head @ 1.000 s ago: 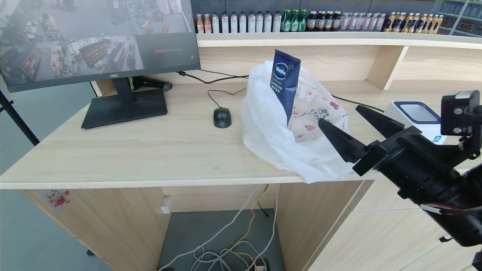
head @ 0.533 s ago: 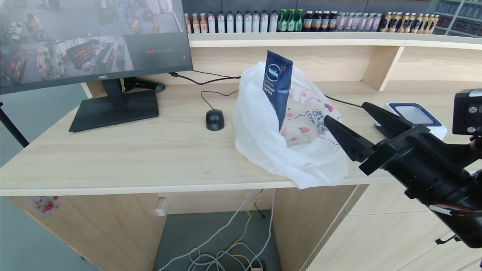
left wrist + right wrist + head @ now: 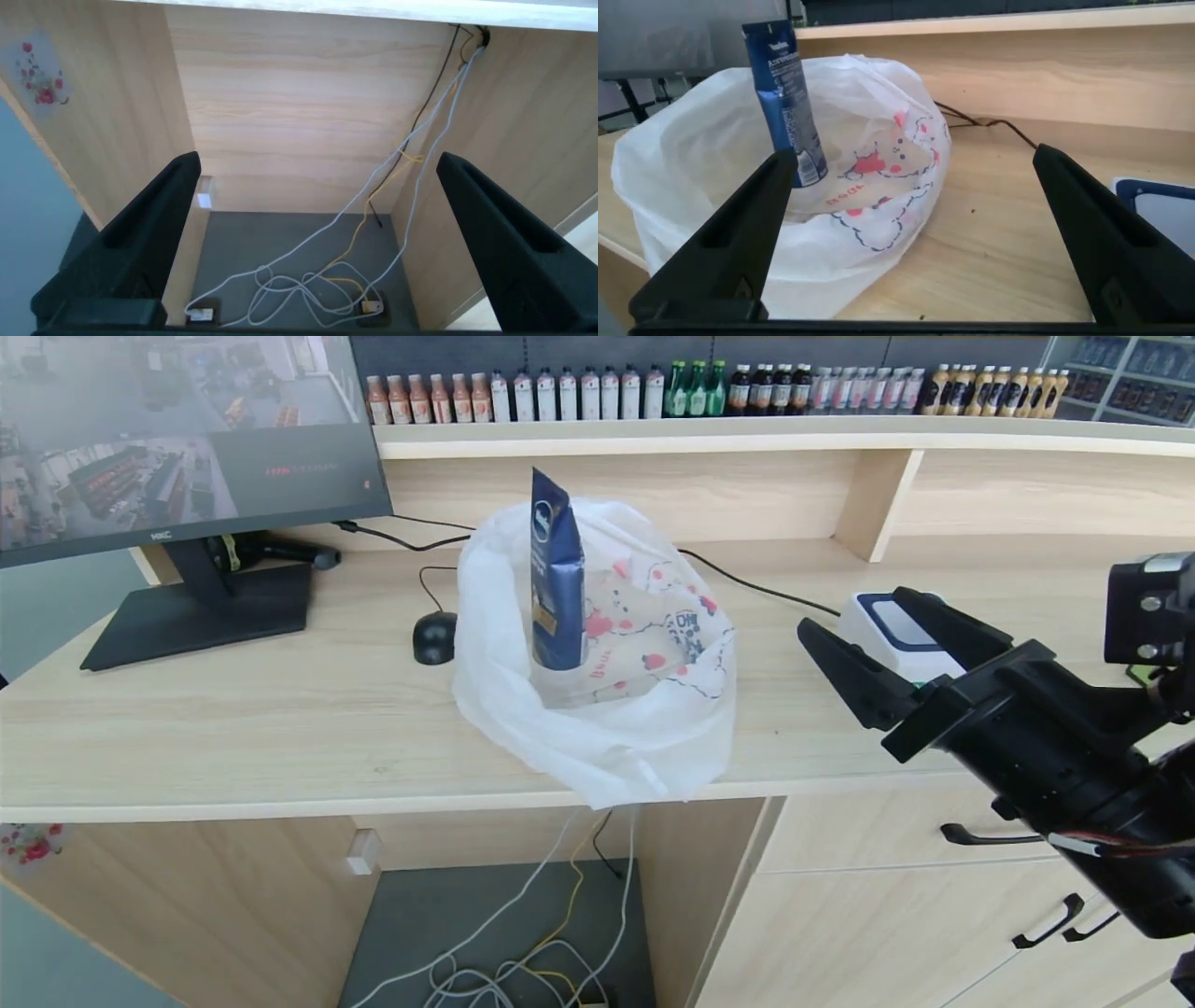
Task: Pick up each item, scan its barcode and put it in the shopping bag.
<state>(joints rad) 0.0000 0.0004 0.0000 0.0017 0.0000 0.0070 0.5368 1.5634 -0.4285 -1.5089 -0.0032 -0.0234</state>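
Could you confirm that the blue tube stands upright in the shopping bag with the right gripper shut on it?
Not quite: the head view shows the right gripper open and clear of it. The blue tube does stand upright in the shopping bag.

The scanner point(image 3: 901, 649) sat close by the wide-set fingers of the right gripper point(image 3: 851, 610). Ahead of the fingertips, bare counter point(image 3: 784, 728) ran to the shopping bag point(image 3: 607, 747). The bag's mouth gaped open; the upright blue tube point(image 3: 555, 588) obstructed its side farthest from the fingers.
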